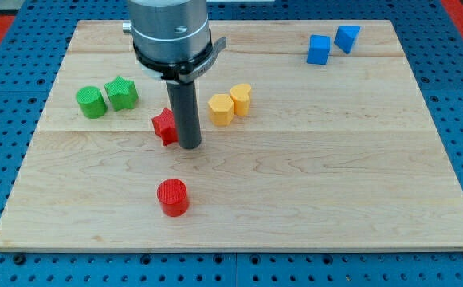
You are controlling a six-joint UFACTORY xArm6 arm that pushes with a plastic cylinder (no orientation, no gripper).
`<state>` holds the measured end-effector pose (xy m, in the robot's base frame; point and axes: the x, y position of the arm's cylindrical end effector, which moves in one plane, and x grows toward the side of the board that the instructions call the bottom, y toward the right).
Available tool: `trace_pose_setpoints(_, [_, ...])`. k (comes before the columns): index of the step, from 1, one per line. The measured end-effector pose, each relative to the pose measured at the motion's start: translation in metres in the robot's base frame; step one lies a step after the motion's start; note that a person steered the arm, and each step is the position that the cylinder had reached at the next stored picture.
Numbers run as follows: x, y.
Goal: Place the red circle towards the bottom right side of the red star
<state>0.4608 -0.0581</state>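
Note:
The red circle (172,197) sits on the wooden board toward the view's bottom, left of centre. The red star (164,126) lies above it, partly hidden by my rod. My tip (190,146) rests on the board right beside the star's right side, touching or nearly touching it. The tip is above and slightly right of the red circle, well apart from it.
A green circle (91,102) and a green star (122,92) sit at the left. Two yellow blocks (221,110) (241,98) stand just right of my rod. Two blue blocks (319,49) (347,38) lie at the top right. The board's edge (239,247) runs along the bottom.

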Motion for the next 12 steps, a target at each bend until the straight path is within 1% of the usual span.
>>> trace_pose_setpoints(1, [-0.034,-0.029])
trace_pose_setpoints(2, [-0.033,-0.096])
trace_pose_setpoints(3, [-0.031,-0.037])
trace_pose_setpoints(4, [-0.004,0.057])
trace_pose_setpoints(5, [0.053,0.111])
trace_pose_setpoints(6, [0.107,0.111])
trace_pose_setpoints(7, [0.152,0.062])
trace_pose_setpoints(8, [0.147,-0.020])
trace_pose_setpoints(9, [0.124,-0.024])
trace_pose_setpoints(10, [0.106,-0.040])
trace_pose_setpoints(11, [0.105,-0.059])
trace_pose_setpoints(12, [0.105,-0.061])
